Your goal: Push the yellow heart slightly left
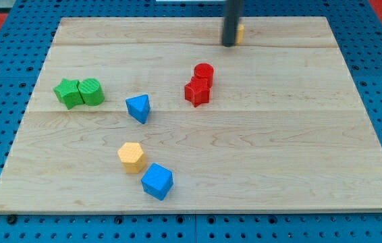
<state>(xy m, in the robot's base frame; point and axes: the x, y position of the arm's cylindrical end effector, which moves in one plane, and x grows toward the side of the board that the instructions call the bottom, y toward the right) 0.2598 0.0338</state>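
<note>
Eight blocks are in your view on the wooden counter [299, 135]. My tip [229, 44] sits near the view's top, a little right of centre, and it is a bare rod end, so you have no fingers to read as wide, narrow or holding. Just behind the rod, at its right edge, you can see a sliver of the yellow heart [240, 31]; most of it is hidden, so its shape cannot be confirmed, and the tip looks to be touching or just beside it.

Below the tip, well apart, the red cylinder [204, 71] touches a red star. At the view's left, the green star [67, 92] touches a rounded green block [91, 91]. Near them, toward the centre, you will find the blue triangular block [138, 107]. Lower down, the yellow hexagon [131, 156] lies just beside the blue cube [157, 181].
</note>
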